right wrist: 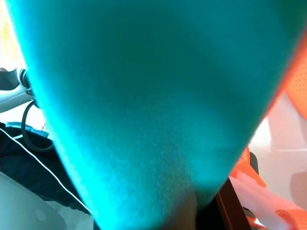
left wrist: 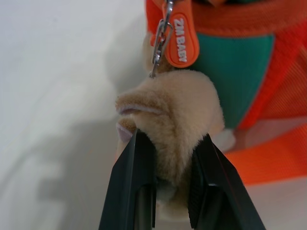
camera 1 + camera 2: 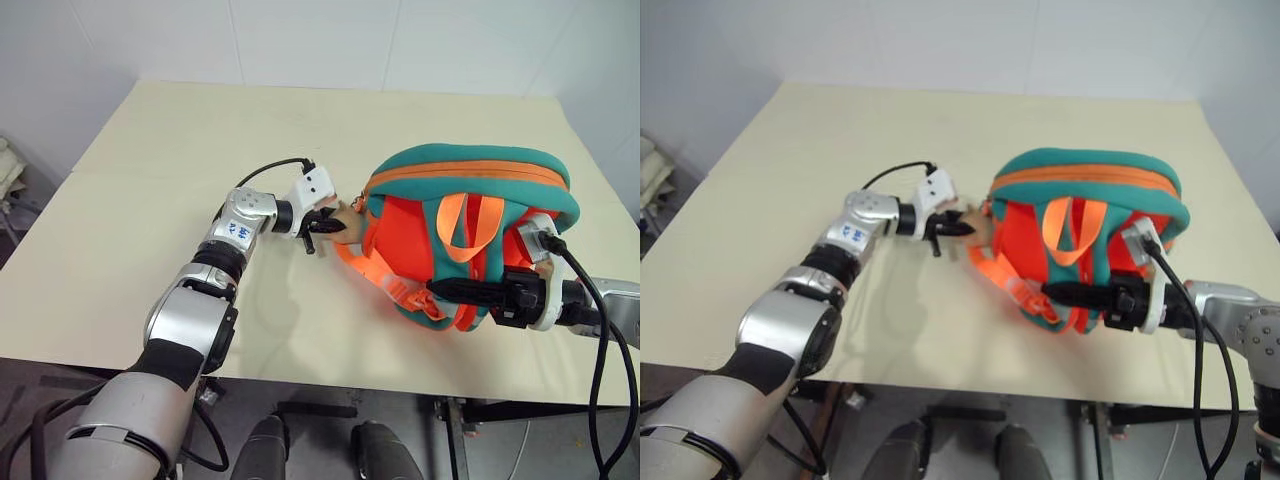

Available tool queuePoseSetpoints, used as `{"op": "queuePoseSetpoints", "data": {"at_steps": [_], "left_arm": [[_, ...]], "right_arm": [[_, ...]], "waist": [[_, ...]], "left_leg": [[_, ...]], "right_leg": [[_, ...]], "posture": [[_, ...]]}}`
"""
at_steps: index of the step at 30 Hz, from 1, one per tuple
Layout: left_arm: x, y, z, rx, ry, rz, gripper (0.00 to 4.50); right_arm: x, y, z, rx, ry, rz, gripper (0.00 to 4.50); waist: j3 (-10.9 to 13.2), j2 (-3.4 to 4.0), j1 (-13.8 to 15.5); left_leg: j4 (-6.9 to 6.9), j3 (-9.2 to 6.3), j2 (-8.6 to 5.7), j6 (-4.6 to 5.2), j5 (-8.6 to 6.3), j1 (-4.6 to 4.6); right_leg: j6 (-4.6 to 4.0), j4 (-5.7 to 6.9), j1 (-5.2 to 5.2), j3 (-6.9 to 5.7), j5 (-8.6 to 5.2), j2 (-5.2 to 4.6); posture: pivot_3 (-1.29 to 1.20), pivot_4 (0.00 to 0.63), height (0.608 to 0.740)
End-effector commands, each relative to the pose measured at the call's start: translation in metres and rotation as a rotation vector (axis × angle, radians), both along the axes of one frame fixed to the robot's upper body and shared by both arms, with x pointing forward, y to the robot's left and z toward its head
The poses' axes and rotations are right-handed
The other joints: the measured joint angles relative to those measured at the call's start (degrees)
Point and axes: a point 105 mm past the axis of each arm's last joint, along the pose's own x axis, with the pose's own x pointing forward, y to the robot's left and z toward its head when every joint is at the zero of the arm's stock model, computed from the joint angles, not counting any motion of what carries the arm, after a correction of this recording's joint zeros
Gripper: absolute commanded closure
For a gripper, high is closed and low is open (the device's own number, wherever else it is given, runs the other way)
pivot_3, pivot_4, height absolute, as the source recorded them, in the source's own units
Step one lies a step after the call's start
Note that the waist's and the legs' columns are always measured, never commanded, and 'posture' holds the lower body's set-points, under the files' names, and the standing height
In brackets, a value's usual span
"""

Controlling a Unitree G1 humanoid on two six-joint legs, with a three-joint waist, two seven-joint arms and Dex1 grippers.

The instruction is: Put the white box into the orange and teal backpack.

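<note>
The orange and teal backpack (image 3: 470, 215) lies on the cream table (image 3: 180, 160), its straps facing up and its teal rim toward the far side. A tan plush animal (image 2: 172, 105) hangs from its orange zipper pull (image 2: 181, 40) at the backpack's left side. My left gripper (image 3: 325, 228) is shut on this plush, one black finger on each side of it. My right gripper (image 3: 455, 291) reaches in from the right and is shut on the backpack's teal trim at its near edge. Teal fabric (image 1: 144, 96) lies close over the right wrist view. The white box is out of view.
Loose orange webbing (image 3: 385, 285) trails from the backpack toward the table's near edge. A black cable (image 3: 590, 300) runs along my right wrist. Bare table stretches to the left and behind the backpack. White walls stand beyond the far edge.
</note>
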Motion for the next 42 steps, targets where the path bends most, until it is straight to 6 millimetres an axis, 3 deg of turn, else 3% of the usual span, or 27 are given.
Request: {"op": "queuePoseSetpoints", "data": {"at_steps": [1, 6, 9, 12, 14, 21, 22, 25, 29, 32, 39, 42], "left_arm": [[-0.006, 0.0, -0.002, 0.031, 0.005, -0.05, 4.04], [-0.015, 0.008, 0.006, 0.031, -0.005, -0.109, 4.04], [-0.03, 0.016, 0.027, -0.005, -0.069, -0.2, 4.04], [-0.055, 0.033, 0.065, -0.134, -0.138, -0.265, 3.06], [-0.072, 0.045, 0.073, -0.178, -0.133, -0.303, 2.4], [-0.104, 0.075, 0.053, -0.192, -0.061, -0.318, 0.13], [-0.111, 0.079, 0.045, -0.191, -0.029, -0.31, 0.0], [-0.121, 0.084, 0.036, -0.217, -0.036, -0.272, 0.0], [-0.126, 0.103, 0.024, -0.233, -0.014, -0.189, 0.0], [-0.132, 0.111, 0.019, -0.209, -0.022, -0.171, 0.0], [-0.143, 0.115, 0.014, -0.178, -0.037, -0.195, 0.0], [-0.144, 0.113, 0.018, -0.193, -0.059, -0.188, 0.0]], "right_arm": [[-0.003, 0.002, 0.009, 0.025, -0.039, 0.018, 4.5], [-0.003, 0.001, 0.013, 0.026, -0.055, 0.014, 4.5], [0.005, 0.002, 0.017, -0.027, -0.152, -0.032, 4.5], [0.007, 0.006, 0.031, -0.093, -0.335, -0.063, 3.5], [0.005, 0.005, 0.039, -0.094, -0.406, -0.07, 2.81], [0.005, -0.019, 0.045, -0.202, -0.56, -0.178, 0.41], [0.0, -0.026, 0.044, -0.228, -0.575, -0.18, 0.11], [-0.003, -0.051, 0.043, -0.302, -0.637, -0.261, 0.04], [-0.019, -0.082, 0.027, -0.392, -0.593, -0.268, 0.04], [-0.021, -0.098, 0.019, -0.458, -0.577, -0.264, 0.04], [-0.012, -0.099, 0.024, -0.477, -0.671, -0.21, 0.04], [-0.012, -0.096, 0.02, -0.472, -0.632, -0.16, 0.04]], "waist": [[0.0, 0.0, 0.1], [0.0, 0.0, -0.03], [0.0, 0.01, -0.45], [0.01, 0.02, -0.91], [0.01, 0.02, -1.19], [-0.01, 0.04, -1.45], [-0.01, 0.04, -1.42], [-0.01, 0.04, -1.26], [-0.01, 0.04, -1.09], [0.0, 0.03, -1.46], [0.0, 0.03, -1.68], [0.0, 0.04, -1.55]], "left_leg": [[0.0, -0.01, -0.01, 0.0, 0.01, -0.01], [-0.03, -0.01, 0.0, 0.0, 0.01, -0.01], [-0.07, 0.01, 0.02, 0.0, 0.01, -0.01], [-0.14, 0.02, 0.07, -0.03, 0.02, -0.02], [-0.17, -0.01, 0.1, -0.05, 0.04, -0.06], [-0.14, 0.0, 0.08, -0.05, 0.04, 0.07], [-0.13, -0.01, 0.09, -0.03, 0.05, 0.07], [-0.16, -0.03, 0.1, -0.03, 0.05, 0.06], [-0.14, -0.05, 0.1, -0.03, 0.05, 0.13], [-0.34, 0.03, 0.09, -0.02, 0.0, 0.89], [-0.34, 0.29, 0.32, -0.01, -0.02, 1.06], [-0.36, 0.34, 0.3, -0.02, -0.02, 1.05]], "right_leg": [[0.0, -0.01, 0.02, 0.0, 0.0, 0.0], [0.0, -0.04, 0.01, 0.0, 0.0, 0.0], [0.0, -0.07, -0.02, 0.02, 0.0, 0.0], [0.0, -0.07, -0.07, 0.04, 0.0, 0.02], [-0.01, -0.08, -0.09, 0.02, -0.01, 0.03], [-0.05, -0.16, 0.08, 0.02, 0.02, 0.01], [-0.08, -0.17, 0.08, 0.02, 0.03, 0.01], [-0.08, -0.25, 0.13, 0.01, 0.04, 0.0], [-0.08, -0.31, 0.26, -0.02, 0.05, 0.01], [-0.12, -0.61, 0.99, -0.01, 0.03, 0.0], [-0.31, -0.76, 1.06, 0.05, 0.12, 0.05], [-0.31, -0.76, 1.04, 0.09, 0.12, 0.0]], "posture": [[0.0, 0.15, 0.74], [0.0, 0.15, 0.74], [0.0, 0.15, 0.74], [0.0, 0.15, 0.74], [0.0, 0.15, 0.74], [0.0, 0.15, 0.74], [0.0, 0.15, 0.74], [0.0, 0.15, 0.74], [0.0, 0.15, 0.74], [0.0, 0.15, 0.74], [0.0, 0.15, 0.74], [0.0, 0.15, 0.74]]}}
